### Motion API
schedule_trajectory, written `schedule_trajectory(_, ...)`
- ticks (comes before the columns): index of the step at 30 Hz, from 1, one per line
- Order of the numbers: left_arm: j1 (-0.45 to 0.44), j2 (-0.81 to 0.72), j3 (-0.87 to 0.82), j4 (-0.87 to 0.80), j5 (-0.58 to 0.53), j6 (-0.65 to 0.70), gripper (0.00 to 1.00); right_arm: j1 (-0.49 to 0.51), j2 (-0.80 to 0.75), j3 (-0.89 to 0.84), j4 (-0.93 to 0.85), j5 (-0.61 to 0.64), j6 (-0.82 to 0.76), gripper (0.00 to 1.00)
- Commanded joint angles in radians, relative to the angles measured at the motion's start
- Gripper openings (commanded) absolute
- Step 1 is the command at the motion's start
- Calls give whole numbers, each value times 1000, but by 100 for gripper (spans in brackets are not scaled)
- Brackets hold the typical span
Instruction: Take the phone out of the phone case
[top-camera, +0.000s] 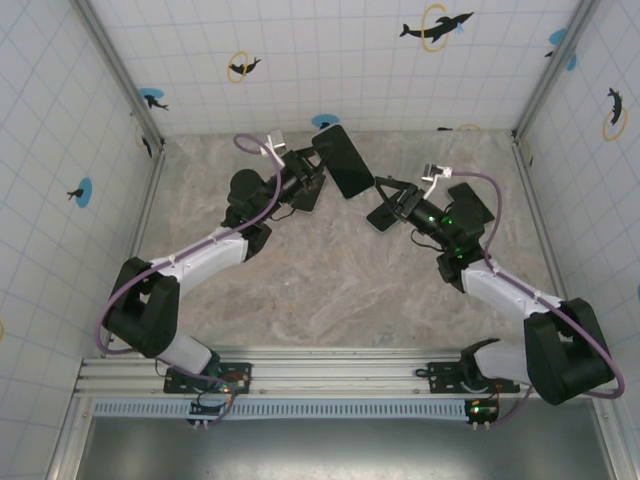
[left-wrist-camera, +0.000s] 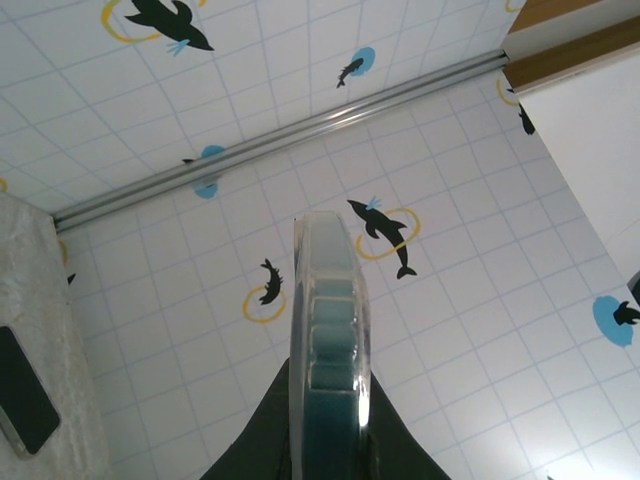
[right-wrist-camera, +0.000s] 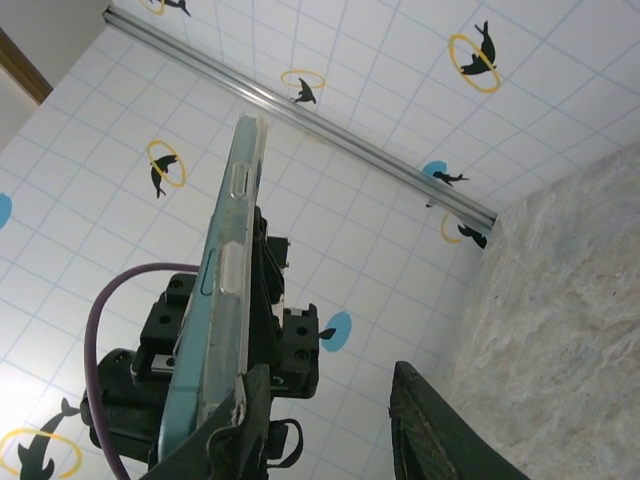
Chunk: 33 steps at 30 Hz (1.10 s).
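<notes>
- Table (top-camera: 330, 290): work held up over back centre, where both arms reach.
- Phone case (top-camera: 345, 160): clear rim, raised edge-on toward right arm.
- Phone (left-wrist-camera: 330, 350): teal body inside rim, judged not yet out.
- Left gripper (top-camera: 320, 172): pressed tight on case's upper-left end, anchoring it.
- Right gripper (right-wrist-camera: 322, 400): 2 fingers spread, 1 finger (right-wrist-camera: 240, 420) against case edge, probably to pry.

No legible text, labels, brands, numbers or signs on any surface
</notes>
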Motion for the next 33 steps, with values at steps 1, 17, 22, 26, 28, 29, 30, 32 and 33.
schedule_trajectory(1, 10, -31, -11, 35, -18, 25, 0, -10, -43, -7, 78, -2, 11, 35)
schedule_trajectory(17, 8, -7, 0, 129, 3, -35, 0, 23, 17, -1, 63, -30, 2, 33)
schedule_trajectory(22, 6, 1, -2, 165, -2, -59, 0, 42, 32, -8, 56, -35, 3, 32)
schedule_trajectory(26, 0, 3, 2, 158, -1, -58, 0, 60, 43, 5, 71, -47, 6, 32)
schedule_trajectory(28, -7, 8, 0, 160, -10, -61, 0, 74, 55, 18, 62, -54, 6, 32)
schedule_trajectory(29, -8, 12, 3, 164, -15, -64, 0, 79, 60, 18, 61, -52, 7, 32)
schedule_trajectory(30, -12, 18, 6, 168, -17, -70, 0, 86, 64, 13, 81, -42, 25, 32)
schedule_trajectory(32, -16, 32, 12, 170, -15, -78, 0, 94, 75, 14, 137, -24, 76, 33)
schedule_trajectory(33, -18, 36, 9, 164, -14, -78, 0, 96, 80, 22, 149, -15, 96, 33)
